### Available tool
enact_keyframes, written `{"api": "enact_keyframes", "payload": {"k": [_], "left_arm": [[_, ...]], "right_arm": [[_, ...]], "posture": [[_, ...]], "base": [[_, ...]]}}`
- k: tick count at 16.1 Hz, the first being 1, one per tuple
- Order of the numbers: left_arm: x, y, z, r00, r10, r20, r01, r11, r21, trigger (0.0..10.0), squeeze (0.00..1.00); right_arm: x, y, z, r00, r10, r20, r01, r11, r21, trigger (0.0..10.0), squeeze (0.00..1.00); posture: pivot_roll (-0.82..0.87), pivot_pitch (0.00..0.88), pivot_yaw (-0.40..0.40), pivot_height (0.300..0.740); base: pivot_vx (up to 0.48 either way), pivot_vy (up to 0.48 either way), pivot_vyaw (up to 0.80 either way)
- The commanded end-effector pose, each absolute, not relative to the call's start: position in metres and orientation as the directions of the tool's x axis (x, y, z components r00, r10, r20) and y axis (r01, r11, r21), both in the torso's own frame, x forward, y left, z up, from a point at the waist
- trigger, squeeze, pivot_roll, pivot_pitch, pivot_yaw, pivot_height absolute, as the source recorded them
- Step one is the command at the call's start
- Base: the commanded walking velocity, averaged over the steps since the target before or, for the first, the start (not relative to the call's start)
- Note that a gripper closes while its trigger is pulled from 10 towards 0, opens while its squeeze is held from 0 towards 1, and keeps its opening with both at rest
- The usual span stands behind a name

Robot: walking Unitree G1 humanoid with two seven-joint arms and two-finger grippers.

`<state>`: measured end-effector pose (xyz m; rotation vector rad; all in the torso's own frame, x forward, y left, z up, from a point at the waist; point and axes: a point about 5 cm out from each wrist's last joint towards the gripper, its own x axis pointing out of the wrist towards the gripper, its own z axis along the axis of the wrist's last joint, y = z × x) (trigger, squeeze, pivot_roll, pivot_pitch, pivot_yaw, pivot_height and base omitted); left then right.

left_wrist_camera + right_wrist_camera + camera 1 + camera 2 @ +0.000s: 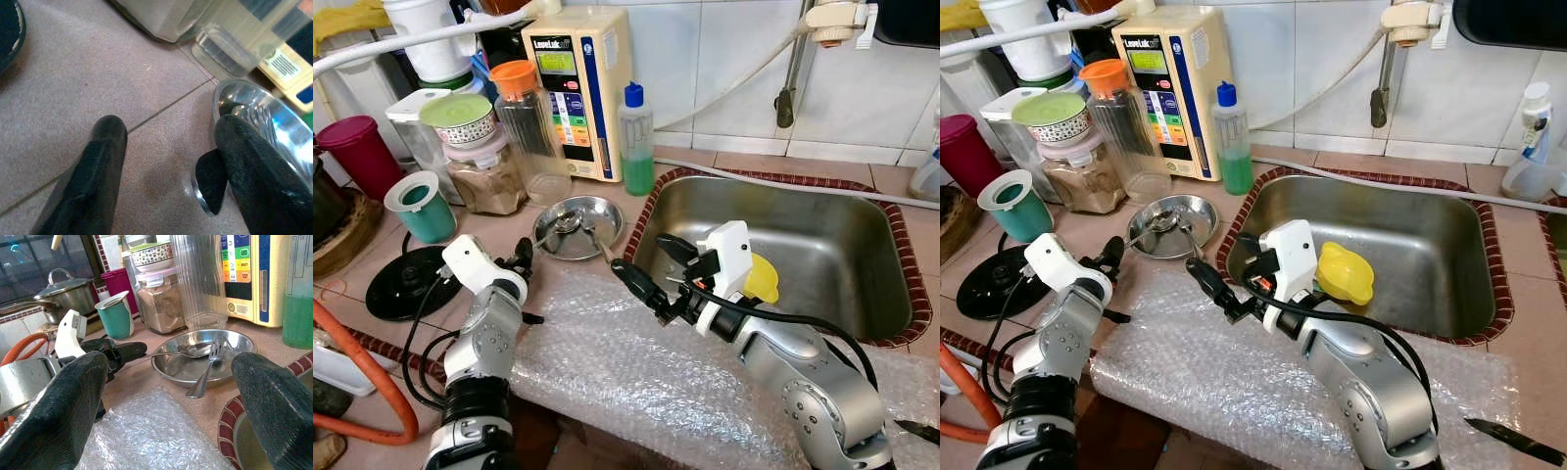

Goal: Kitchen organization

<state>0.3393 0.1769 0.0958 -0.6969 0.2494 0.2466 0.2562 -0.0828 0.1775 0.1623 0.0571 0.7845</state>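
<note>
Left gripper (pixel 523 257) low over counter (pixel 73 98), fingers spread, nothing held, tips just left of steel dish (pixel 578 226). Right gripper (pixel 646 274) hovers over far edge of bubble wrap (pixel 636 372), fingers wide apart, empty, aimed at dish. Dish holds spoon (pixel 181 351) and fork (pixel 208 369), fork handle over near rim. Yellow bowl (pixel 1345 272) lies in sink (pixel 1430 245), right of dish. Green bottle (pixel 635 139) far of dish.
</note>
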Motion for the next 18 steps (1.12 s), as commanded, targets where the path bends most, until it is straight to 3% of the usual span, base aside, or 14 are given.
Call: {"api": "enact_keyframes", "payload": {"k": [1,6,12,18], "left_arm": [[0.342,0.179,0.098,0.937,0.149,-0.317,-0.324,0.714,-0.620,0.0,0.00],[0.344,0.177,0.103,0.946,0.131,-0.298,-0.304,0.684,-0.663,0.0,0.00],[0.347,0.188,0.114,0.933,0.212,-0.289,-0.353,0.687,-0.635,0.0,0.00],[0.352,0.182,0.146,0.948,0.237,-0.211,-0.317,0.697,-0.643,0.0,0.00]], "right_arm": [[0.256,-0.082,0.180,0.697,0.717,0.015,-0.709,0.686,0.164,10.0,0.00],[0.258,-0.083,0.180,0.699,0.715,0.012,-0.707,0.688,0.163,10.0,0.00],[0.262,-0.083,0.181,0.697,0.717,0.014,-0.709,0.686,0.164,10.0,0.00],[0.267,-0.083,0.182,0.697,0.717,0.012,-0.708,0.687,0.163,10.0,0.00]], "posture": [[0.02,0.000,0.152,0.740],[0.03,0.000,0.150,0.740],[0.03,0.000,0.147,0.740],[0.04,0.000,0.140,0.740]], "base": [[0.000,0.000,0.00],[0.000,0.000,0.00],[0.000,0.000,0.00],[0.000,0.000,0.00]]}}
